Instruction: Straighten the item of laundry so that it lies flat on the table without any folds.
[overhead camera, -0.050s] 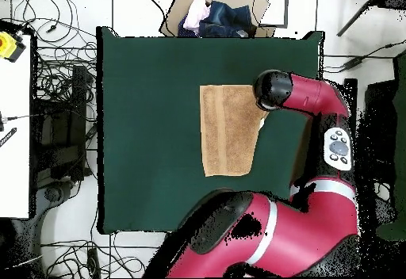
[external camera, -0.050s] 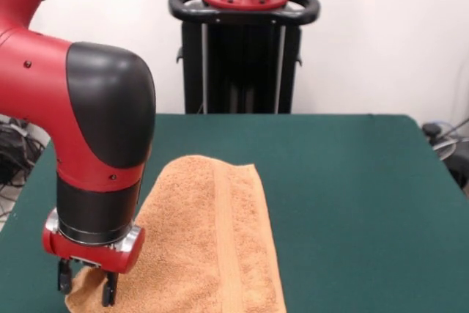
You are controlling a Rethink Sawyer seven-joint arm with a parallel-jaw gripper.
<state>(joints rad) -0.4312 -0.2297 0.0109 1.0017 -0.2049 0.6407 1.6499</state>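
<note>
Front view: we saw the red and black arm (external camera, -0.050s: 88, 108) reaching down at the left of the picture, its claw (external camera, -0.050s: 86, 284) set on the near left corner of the orange-tan towel (external camera, -0.050s: 212, 247). Two dark fingers (external camera, -0.050s: 109, 289) stood a little apart with a bunched bit of the towel's corner between them, so the claw appeared to be gripping the towel at that corner. The towel lay on the dark green bench (external camera, -0.050s: 352, 203), left of the middle, running from near the bench's centre toward the near edge and out of the picture's bottom. A flat woven band ran lengthwise down it, right of its middle. Its left edge sloped outward toward the claw, and the cloth there looked slightly raised. Behind the bench stood the black pedestal (external camera, -0.050s: 242, 56) against a white wall.

In the overhead view, we saw the towel (overhead camera, -0.050s: 228, 129) as a tall shape right of the bench's (overhead camera, -0.050s: 151, 133) centre, its right edge slanting inward toward the bottom, the arm's black wrist covering its upper right corner. We could read no writing, brand or label anywhere.
</note>
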